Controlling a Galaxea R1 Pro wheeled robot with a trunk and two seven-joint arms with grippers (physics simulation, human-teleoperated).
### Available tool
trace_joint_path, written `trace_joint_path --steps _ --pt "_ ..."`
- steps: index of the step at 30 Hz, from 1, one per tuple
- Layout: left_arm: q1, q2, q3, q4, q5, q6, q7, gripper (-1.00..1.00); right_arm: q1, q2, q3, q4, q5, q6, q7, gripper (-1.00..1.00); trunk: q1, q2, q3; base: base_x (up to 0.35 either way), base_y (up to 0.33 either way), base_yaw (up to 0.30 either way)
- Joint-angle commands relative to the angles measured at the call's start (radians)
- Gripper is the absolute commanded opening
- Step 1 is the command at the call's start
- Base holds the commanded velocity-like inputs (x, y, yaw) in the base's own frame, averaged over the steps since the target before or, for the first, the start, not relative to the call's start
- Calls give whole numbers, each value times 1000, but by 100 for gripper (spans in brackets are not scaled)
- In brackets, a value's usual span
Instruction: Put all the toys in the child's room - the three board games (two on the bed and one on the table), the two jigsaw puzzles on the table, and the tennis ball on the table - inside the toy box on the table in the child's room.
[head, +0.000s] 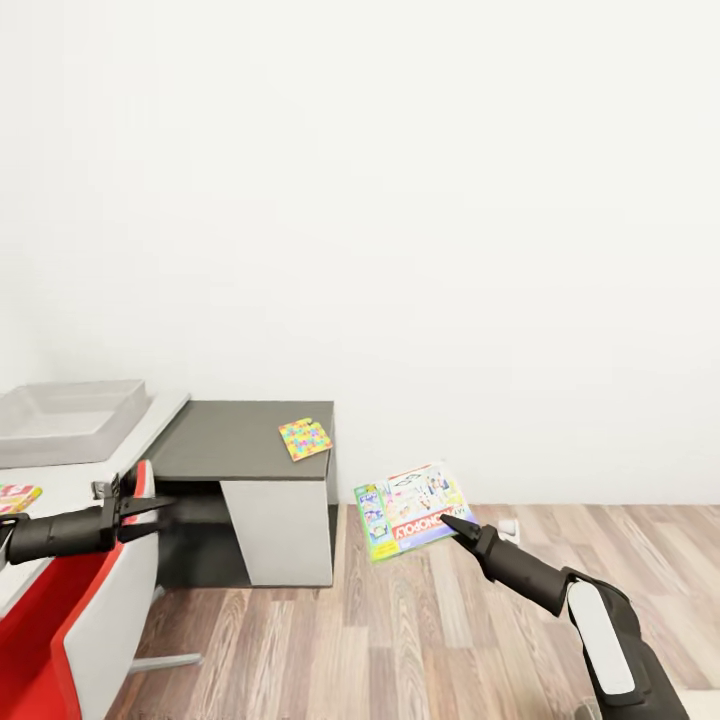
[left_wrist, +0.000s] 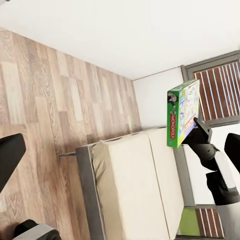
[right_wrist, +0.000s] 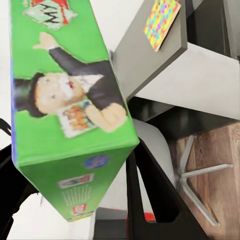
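Note:
My right gripper (head: 458, 524) is shut on one corner of a board game (head: 410, 510), a flat green Monopoly box held tilted above the wood floor. The right wrist view shows that board game (right_wrist: 65, 100) close up between two black fingers (right_wrist: 150, 195). On the table (head: 165, 408) at the left stands the grey toy box (head: 65, 420). One jigsaw puzzle (head: 305, 438) lies on the dark grey desk section (head: 230, 440). Another puzzle (head: 15, 497) shows at the left edge. My left gripper (head: 152, 512) is open over the table's front edge with nothing in it.
A red and white chair (head: 90, 610) stands under my left arm, its metal base (right_wrist: 200, 170) on the floor. The left wrist view shows the beige bed (left_wrist: 135, 190) and a slatted window (left_wrist: 220, 90) behind the held game (left_wrist: 182, 115). Wood floor (head: 400, 640) lies to the right.

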Motion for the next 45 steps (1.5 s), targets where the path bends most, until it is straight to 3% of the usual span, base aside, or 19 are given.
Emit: trace_joint_path --steps 1,26,45 --pt "-1 0 0 0 -2 11 -4 100 -1 0 -2 0 -5 8 5 -100 1 -2 -2 0 0 291" --pt "-1 -10 0 0 -4 11 -4 100 -1 0 -1 2 -6 8 4 -100 1 -2 -2 0 0 286" --pt "-1 -15 -1 0 -7 3 -4 100 -1 0 -2 -4 -7 8 6 -100 1 -2 -2 0 -67 12"
